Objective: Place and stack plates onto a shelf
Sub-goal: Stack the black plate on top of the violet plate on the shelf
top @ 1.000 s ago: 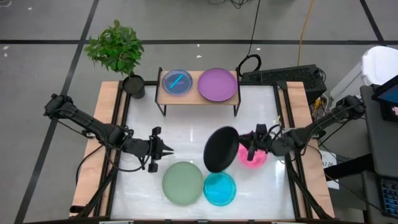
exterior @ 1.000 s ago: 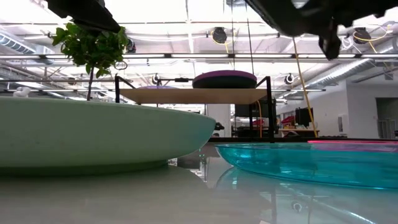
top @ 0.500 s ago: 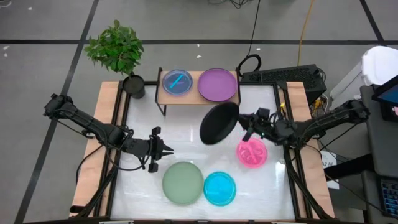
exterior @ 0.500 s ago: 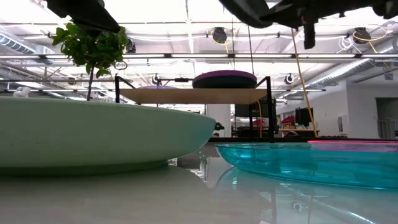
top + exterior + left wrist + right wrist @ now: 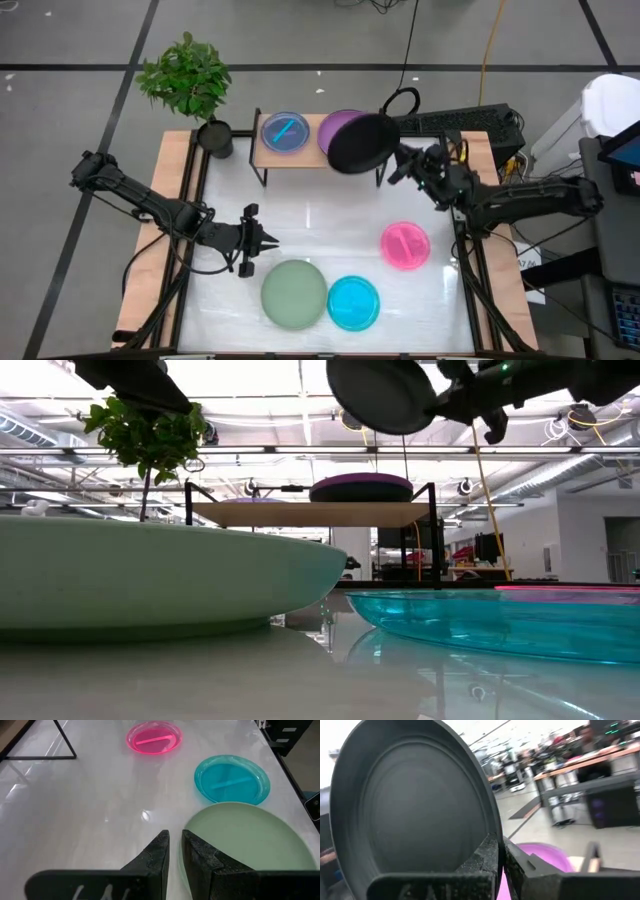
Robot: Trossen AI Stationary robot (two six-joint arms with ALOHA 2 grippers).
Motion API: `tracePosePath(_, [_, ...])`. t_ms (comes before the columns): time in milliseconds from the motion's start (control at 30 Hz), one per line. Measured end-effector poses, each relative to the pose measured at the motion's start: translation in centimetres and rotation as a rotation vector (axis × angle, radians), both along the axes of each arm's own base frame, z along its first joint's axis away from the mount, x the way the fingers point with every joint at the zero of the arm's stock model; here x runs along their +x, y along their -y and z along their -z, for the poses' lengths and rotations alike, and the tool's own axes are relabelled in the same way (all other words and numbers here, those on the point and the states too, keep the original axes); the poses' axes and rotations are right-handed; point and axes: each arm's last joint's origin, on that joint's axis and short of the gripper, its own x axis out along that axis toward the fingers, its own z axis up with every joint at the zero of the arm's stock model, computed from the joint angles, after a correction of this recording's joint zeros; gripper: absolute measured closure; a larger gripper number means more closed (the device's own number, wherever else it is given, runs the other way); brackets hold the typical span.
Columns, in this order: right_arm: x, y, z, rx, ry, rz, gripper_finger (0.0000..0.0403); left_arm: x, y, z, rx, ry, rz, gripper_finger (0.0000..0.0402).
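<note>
Left gripper [image 5: 262, 240], jaws slightly open, idle over the worktop [image 5: 330, 205] beside the sage green plate [image 5: 294, 293]; right gripper [image 5: 392, 165], jaws pinching the black plate's [image 5: 358, 143] rim above the shelf [image 5: 318, 155]: level, centre over the purple plate [image 5: 334, 128], lower, then release.

Black plate [image 5: 361, 144], purple plate [image 5: 336, 128], sage green plate [image 5: 294, 294], cyan plate [image 5: 354, 303].

1. My white table [image 5: 300, 215] carries the shelf [image 5: 315, 158] at its far edge.
2. A potted plant [image 5: 188, 80] stands at the far left corner.
3. Near the front edge lie the green plate [image 5: 294, 294] and cyan plate [image 5: 353, 303]; the pink plate [image 5: 405, 245] lies toward the right edge.
</note>
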Motion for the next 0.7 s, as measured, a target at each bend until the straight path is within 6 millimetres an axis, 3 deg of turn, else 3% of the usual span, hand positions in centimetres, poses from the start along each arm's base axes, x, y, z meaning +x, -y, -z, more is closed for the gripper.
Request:
tracePosePath(233, [-0.3,2.4,-1.9,-0.04,0.025,0.058,0.0403,0.0,0.0,0.0,0.001,0.0,0.0,0.0344])
tracePosePath(600, [-0.5,5.9,-6.8,0.025,-0.132,0.06,0.0403,0.0,0.0,0.0,0.007,0.0,0.004,0.0344])
tracePosePath(700, [-0.5,6.8,-7.2,0.052,-0.134,0.061,0.0403,0.0,0.0,0.0,0.007,0.0,0.005,0.0344])
